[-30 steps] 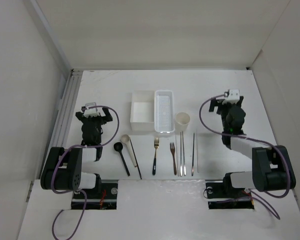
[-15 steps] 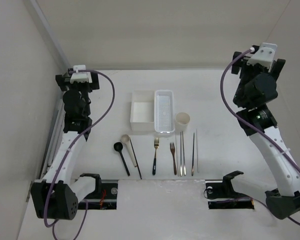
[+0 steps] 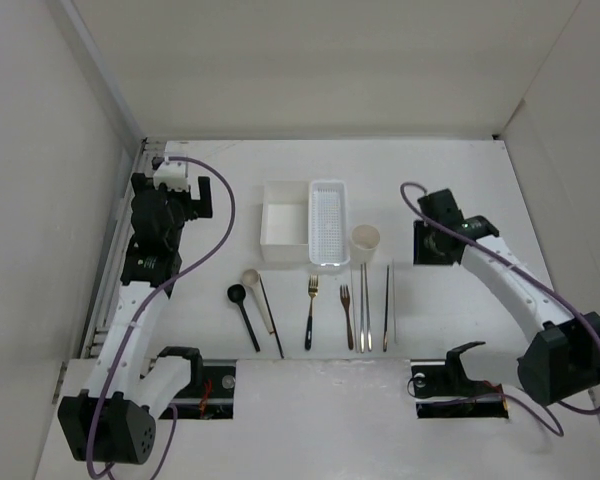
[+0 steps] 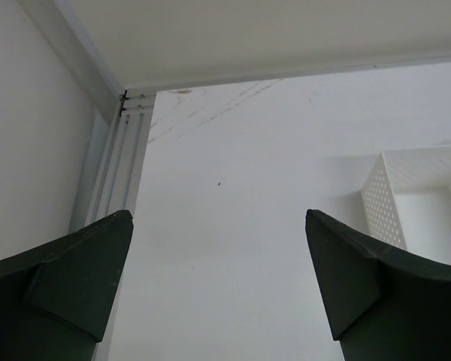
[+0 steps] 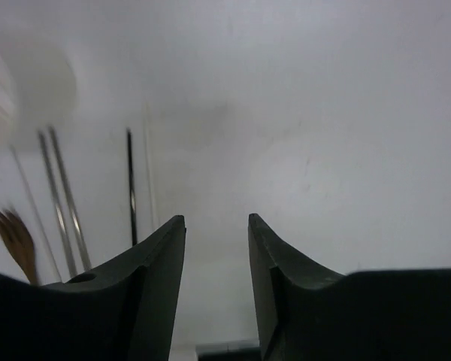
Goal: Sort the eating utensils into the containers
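The eating utensils lie in a row near the front: black spoon [image 3: 243,312], beige spoon [image 3: 255,290], gold fork with black handle [image 3: 310,310], small brown fork [image 3: 346,315], metal chopsticks [image 3: 362,305] and black chopsticks [image 3: 386,305]. Behind them stand the containers: square box [image 3: 283,225], perforated basket [image 3: 328,222] and round cup [image 3: 365,240]. My left gripper [image 3: 195,197] [image 4: 218,214] hangs wide open and empty, left of the box. To the right of the cup, my right gripper [image 3: 427,243] [image 5: 216,219] is low, its jaws narrowly apart with nothing between them.
In the right wrist view the metal chopsticks [image 5: 60,195], a black chopstick [image 5: 130,188] and the brown fork [image 5: 15,233] lie to the left of the jaws. White walls enclose the table. A metal rail [image 3: 130,230] runs along its left edge.
Both arms rose from a folded pose and the right one came down again. The right gripper dropped toward the table right of the cup and its jaws narrowed. The left gripper stayed raised.
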Robot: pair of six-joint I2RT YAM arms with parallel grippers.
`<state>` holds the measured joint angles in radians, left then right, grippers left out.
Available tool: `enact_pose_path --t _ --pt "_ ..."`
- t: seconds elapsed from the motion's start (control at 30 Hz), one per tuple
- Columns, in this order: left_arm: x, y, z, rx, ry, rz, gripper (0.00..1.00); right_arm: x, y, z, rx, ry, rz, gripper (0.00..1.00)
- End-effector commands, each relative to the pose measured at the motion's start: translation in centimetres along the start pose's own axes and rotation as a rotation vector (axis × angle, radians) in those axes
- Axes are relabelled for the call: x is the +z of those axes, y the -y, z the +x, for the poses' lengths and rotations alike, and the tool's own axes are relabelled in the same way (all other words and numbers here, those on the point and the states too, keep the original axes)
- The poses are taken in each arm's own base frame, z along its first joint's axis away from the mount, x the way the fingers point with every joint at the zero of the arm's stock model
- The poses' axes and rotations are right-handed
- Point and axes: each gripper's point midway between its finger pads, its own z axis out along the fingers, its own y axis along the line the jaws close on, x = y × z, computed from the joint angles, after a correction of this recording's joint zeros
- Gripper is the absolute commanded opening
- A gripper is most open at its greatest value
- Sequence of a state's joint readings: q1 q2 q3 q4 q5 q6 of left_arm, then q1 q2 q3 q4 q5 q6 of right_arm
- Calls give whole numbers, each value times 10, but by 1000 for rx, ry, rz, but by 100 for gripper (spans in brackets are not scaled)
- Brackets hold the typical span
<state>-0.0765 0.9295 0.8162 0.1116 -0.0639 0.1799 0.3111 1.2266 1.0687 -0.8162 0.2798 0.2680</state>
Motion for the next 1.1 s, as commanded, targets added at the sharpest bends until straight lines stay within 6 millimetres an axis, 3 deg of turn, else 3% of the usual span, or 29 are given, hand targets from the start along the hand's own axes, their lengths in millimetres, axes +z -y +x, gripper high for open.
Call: enact_pose_path --t 0.0,0.1,0.17,0.27,0.33,0.37,0.43,0.53,0.77,0.9,1.03,1.07 --pt "-11 5 -11 -32 50 28 100 -7 -27 60 103 -196 -125 46" --pt "-12 3 -10 -33 57 19 100 -8 -40 62 162 -210 -144 53" --pt "-16 4 -14 -35 77 16 100 1 -38 77 162 -260 -119 53" --pt "-17 1 -14 -49 86 -4 100 17 -52 90 162 -306 -153 45" --pt "-17 1 -12 -49 86 -4 100 32 -60 111 137 -369 -175 43" --pt "-19 0 -15 -50 96 -5 100 38 -61 113 137 -368 -176 37" --pt "-21 0 -18 -51 105 -6 100 42 -68 127 115 -402 -182 35" --pt "-21 -1 -13 -50 95 -14 100 45 -78 133 71 -397 -196 35" --pt "-22 -2 -13 -52 104 -15 100 53 -76 151 73 -434 -150 35" --pt "-22 -4 -15 -44 112 -28 100 57 -64 162 74 -498 -54 37" --pt "-24 -8 -16 -37 120 -50 100 60 -66 156 70 -498 -43 37" --pt "-24 -11 -18 -30 130 -61 100 59 -66 162 56 -520 -33 26"
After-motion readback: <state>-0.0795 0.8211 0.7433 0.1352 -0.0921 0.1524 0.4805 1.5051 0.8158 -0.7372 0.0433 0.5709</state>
